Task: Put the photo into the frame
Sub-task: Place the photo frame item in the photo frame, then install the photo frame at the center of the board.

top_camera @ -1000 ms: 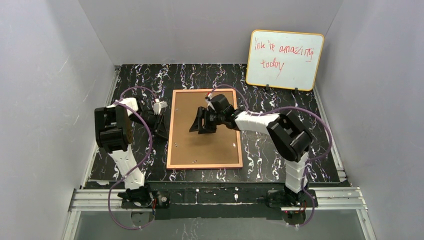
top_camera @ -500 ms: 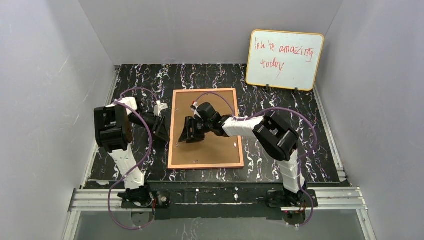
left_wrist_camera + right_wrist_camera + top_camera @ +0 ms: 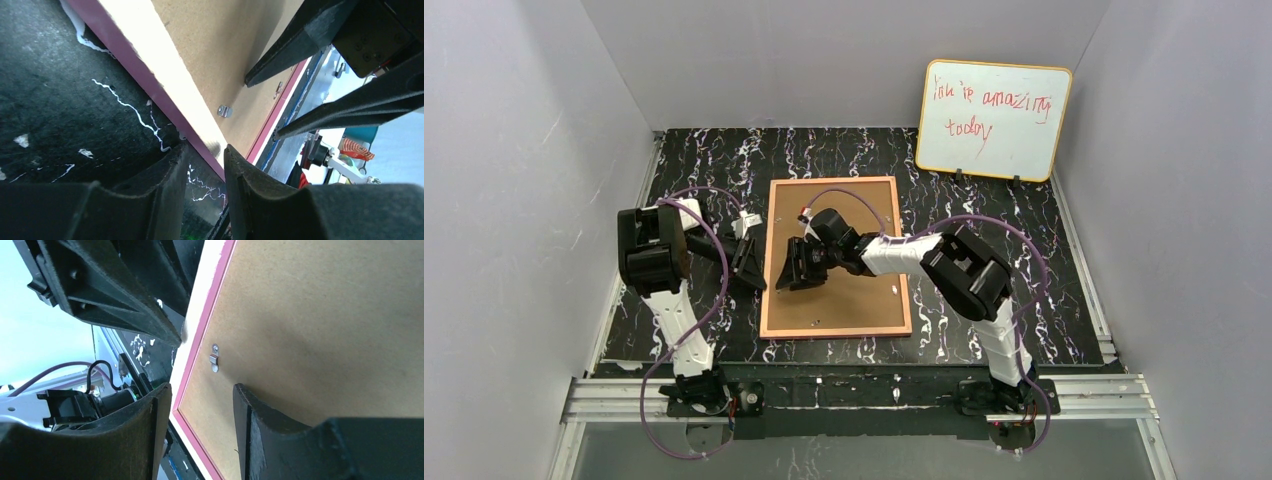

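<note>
Grey walls box in a black, white-veined desk (image 3: 704,150), and the action sits at its middle. The right gripper (image 3: 202,387) is open and empty, its fingers either side of a small metal clip (image 3: 213,361) on the brown backing board (image 3: 844,210). A second ago it hung over the centre of that board; it has since slid across to the left rim. The left gripper (image 3: 205,150) has edged in from the other side, and the rim now runs between its part-open fingertips. Whether they pinch the rim or merely straddle it, I cannot tell. Both grippers thus meet at one spot on the frame (image 3: 854,300), which lies face down in the middle of the desk and has not shifted. The photo shows in no view, so it may already lie under the backing, or not. The shift suggests the work has turned to the left-side clip, with the left arm steadying the rim. Behind, a whiteboard (image 3: 994,120) leans on the back wall, well apart.
</note>
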